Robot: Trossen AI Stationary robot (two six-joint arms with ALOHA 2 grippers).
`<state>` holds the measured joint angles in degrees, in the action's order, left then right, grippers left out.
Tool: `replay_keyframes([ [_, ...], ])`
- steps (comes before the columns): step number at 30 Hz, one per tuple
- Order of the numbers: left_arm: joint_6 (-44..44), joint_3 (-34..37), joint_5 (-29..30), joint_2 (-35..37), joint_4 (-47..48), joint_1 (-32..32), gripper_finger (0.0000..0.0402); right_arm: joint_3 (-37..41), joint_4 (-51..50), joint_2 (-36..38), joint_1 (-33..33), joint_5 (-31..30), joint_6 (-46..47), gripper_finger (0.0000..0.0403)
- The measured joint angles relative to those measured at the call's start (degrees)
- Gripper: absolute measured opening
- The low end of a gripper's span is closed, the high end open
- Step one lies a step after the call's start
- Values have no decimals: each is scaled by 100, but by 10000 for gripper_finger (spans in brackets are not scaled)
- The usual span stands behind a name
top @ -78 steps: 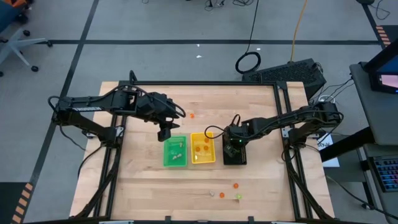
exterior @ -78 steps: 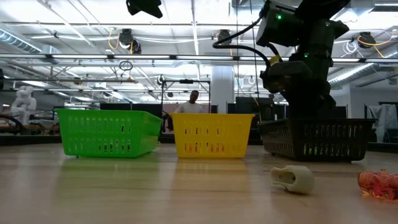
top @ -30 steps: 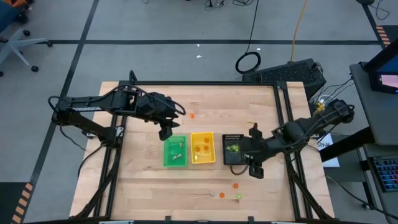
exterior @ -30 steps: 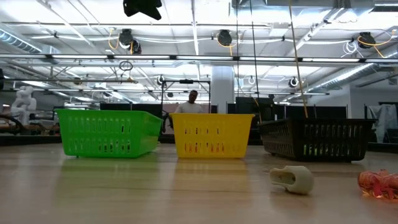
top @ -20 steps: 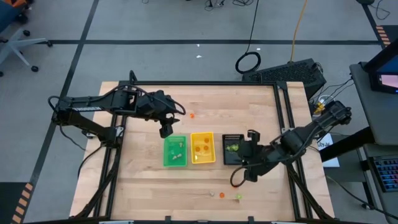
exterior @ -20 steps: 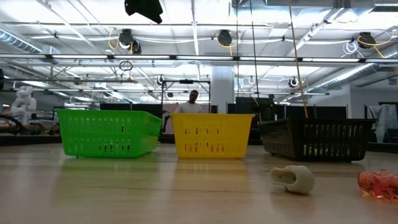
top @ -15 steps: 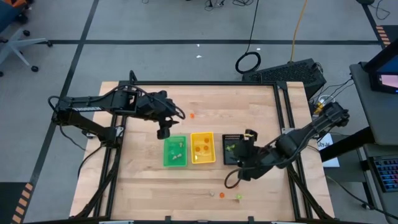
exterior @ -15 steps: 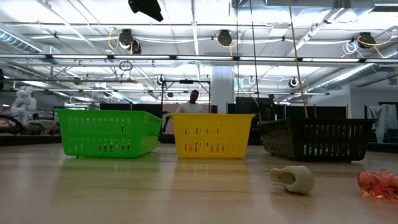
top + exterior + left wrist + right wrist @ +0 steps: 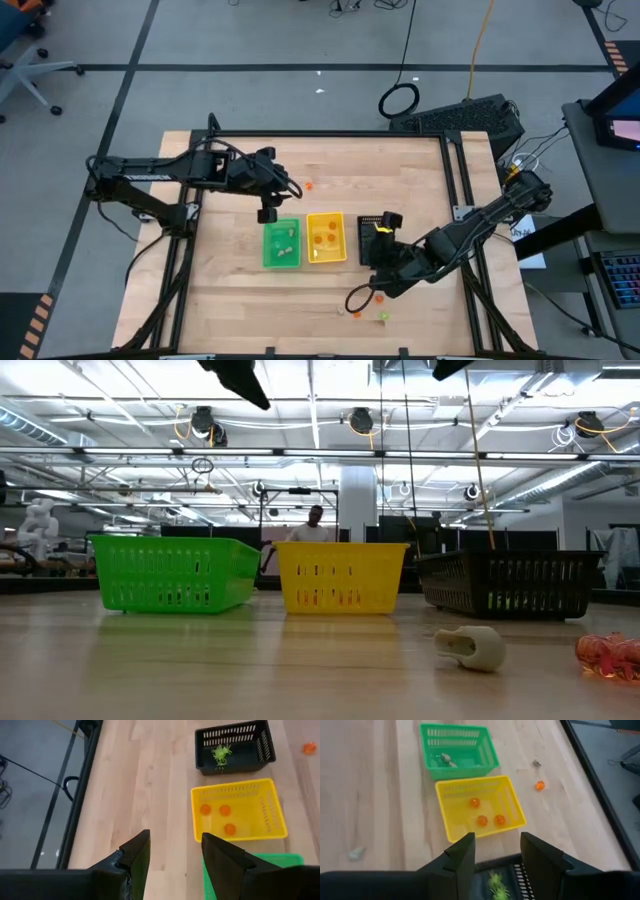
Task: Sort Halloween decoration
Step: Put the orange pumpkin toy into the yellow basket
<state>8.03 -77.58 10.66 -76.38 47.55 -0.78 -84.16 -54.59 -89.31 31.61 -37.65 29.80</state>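
Observation:
My left gripper hangs open above the far edge of the green tray, high over the table. My right gripper is open too, high over the black tray and pointing toward the table's left. The green tray holds whitish trinkets, the yellow tray three orange ones, and the black tray a yellow-green one. Loose on the table lie an orange trinket on the far side, and two orange ones, a whitish and a yellow-green one near the front.
The three trays stand side by side mid-table: green, yellow, black. A loop of cable hangs from the right arm over the near trinkets. Bare wood lies left of the green tray. A person stands far behind in the room.
My right arm has risen from the black tray, turned toward the table's left and now covers most of that tray; its cable loop has come along toward the near trinkets. My left gripper has come down a little. No trinket has moved.

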Motion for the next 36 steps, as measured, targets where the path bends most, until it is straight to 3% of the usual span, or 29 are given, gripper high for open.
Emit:
replay_keyframes([
  [14, -1137, 1464, -190, -28, -354, 677, 178, 0, 2592, -953, 593, 408, 203, 146],
  [19, -1818, 1804, -251, 260, -456, 1384, 178, 0, 3002, -1340, 1024, 474, 616, 146],
  [27, -2666, 2076, 1012, 960, -856, 2873, 178, 0, 2889, -1927, 1470, 467, 1241, 146],
  [36, -3244, 2414, 2226, 1009, -1094, 4073, 178, 0, 2883, -2013, 1540, 495, 1701, 151],
])
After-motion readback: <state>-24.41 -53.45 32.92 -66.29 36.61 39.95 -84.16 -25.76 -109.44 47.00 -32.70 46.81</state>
